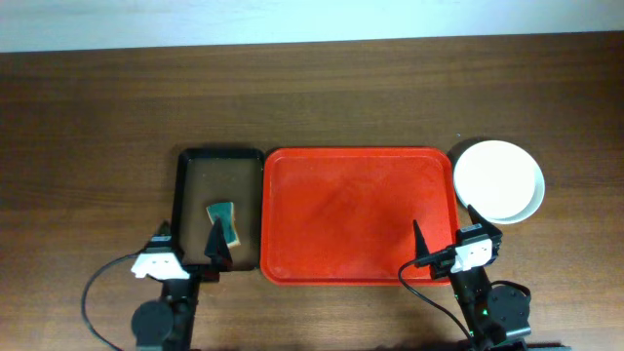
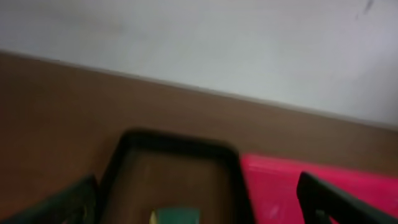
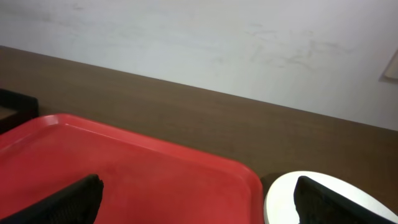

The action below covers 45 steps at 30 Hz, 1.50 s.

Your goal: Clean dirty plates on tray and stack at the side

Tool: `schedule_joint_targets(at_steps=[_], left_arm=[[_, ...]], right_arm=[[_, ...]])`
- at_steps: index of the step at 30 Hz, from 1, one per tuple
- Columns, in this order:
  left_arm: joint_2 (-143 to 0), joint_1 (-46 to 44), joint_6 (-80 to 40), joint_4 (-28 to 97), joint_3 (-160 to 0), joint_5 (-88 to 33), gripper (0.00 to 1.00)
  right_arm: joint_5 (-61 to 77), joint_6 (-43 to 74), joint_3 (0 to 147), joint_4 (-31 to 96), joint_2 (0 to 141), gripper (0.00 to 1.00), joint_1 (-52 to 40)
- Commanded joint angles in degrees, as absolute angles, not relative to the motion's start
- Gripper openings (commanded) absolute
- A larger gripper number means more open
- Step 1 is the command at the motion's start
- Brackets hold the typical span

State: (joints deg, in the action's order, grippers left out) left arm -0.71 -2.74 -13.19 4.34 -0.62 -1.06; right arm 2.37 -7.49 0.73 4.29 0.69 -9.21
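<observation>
From above, the brown wooden table carries the large bright red rectangular plastic tray, with the narrower black-rimmed brown tray just left of it. The round shallow plates sit stacked just beside the red tray's far right corner, white on top, with a pale blue edge beneath. The right wrist view catches only part of them. A green-and-yellow sponge lies in the brown tray, and the blurred left wrist view shows just its top. The left gripper and right gripper both gape wide, holding nothing.
</observation>
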Motion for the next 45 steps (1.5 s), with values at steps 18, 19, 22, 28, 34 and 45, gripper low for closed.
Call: schedule_joint_targets(at_steps=[18, 19, 22, 28, 34, 45], left_arm=[[-0.3, -0.8, 1.1, 4.8, -0.5, -0.6, 0.99], [-0.3, -0.8, 1.1, 4.8, -0.5, -0.6, 0.99], [-0.3, -0.8, 1.1, 4.8, -0.5, -0.6, 0.99], [-0.3, -0.8, 1.1, 4.8, -0.5, -0.6, 0.99], [-0.3, -0.8, 1.1, 4.8, -0.5, -0.6, 0.99], [-0.3, -0.8, 1.1, 4.8, -0.5, -0.6, 0.99]], right_arm=[[1.9, -7.0, 0.3, 4.5, 0.2, 0.98, -9.7], [1.9, -7.1, 0.3, 4.5, 0.2, 0.98, -9.7], [1.9, -7.1, 0.3, 4.5, 0.2, 0.98, -9.7], [1.9, -7.0, 0.3, 4.5, 0.2, 0.98, -9.7], [1.9, -7.0, 0.3, 4.5, 0.2, 0.98, -9.7], [1.9, -7.1, 0.3, 4.5, 0.2, 0.98, -9.7]])
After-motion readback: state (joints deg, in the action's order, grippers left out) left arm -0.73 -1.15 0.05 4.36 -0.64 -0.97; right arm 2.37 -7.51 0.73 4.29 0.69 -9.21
